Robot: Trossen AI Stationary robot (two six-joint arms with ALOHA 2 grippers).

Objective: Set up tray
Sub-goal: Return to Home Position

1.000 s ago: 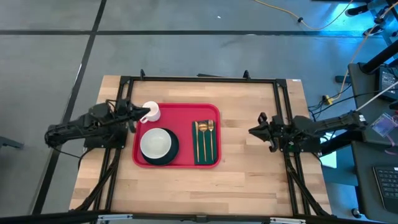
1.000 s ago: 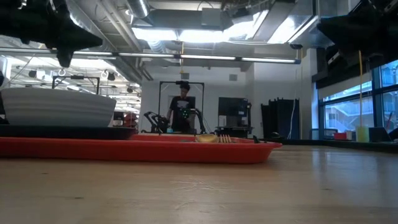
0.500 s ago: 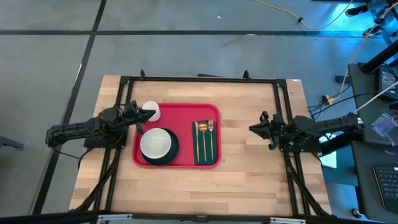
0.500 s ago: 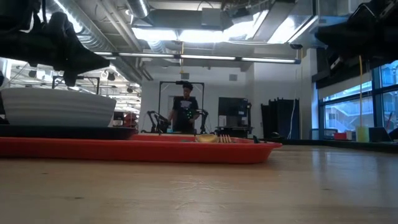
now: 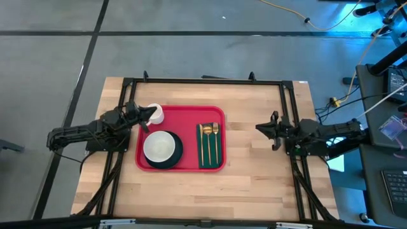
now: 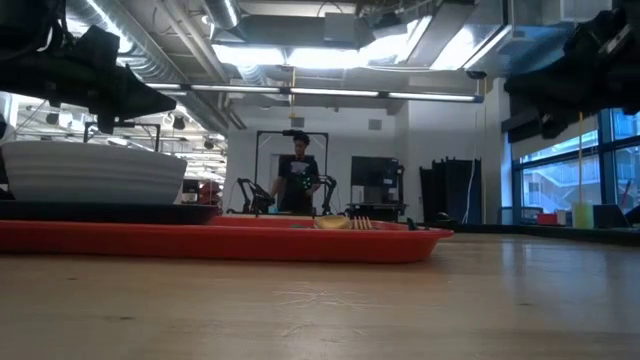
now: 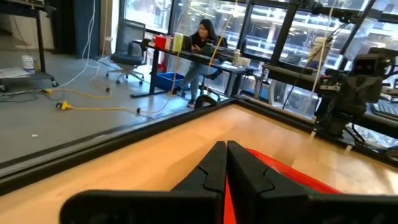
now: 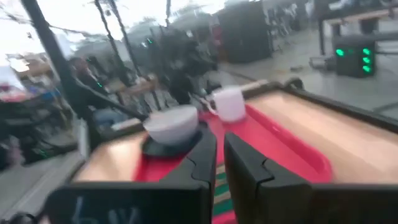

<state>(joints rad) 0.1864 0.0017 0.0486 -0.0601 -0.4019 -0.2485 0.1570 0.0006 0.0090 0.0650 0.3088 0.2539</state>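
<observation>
Seemingly finished: tray point(image 5: 191, 116) fully laid, left gripper point(image 5: 149, 114) fingers pressed together, right gripper point(image 5: 260, 128) fingers narrow, empty; next, retreat.

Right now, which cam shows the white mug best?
High view: the white mug sits partly hidden by the left gripper at the red tray's far left corner. Right wrist view shows it blurred behind the bowl. Low and left wrist views don't show it.

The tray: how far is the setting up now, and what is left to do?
The tray already holds a bowl on a dark plate, a cup and gold cutlery on a green napkin. Both hands are shut and hold nothing: left hand beside the cup, right hand off the tray. Little seems left.
</observation>
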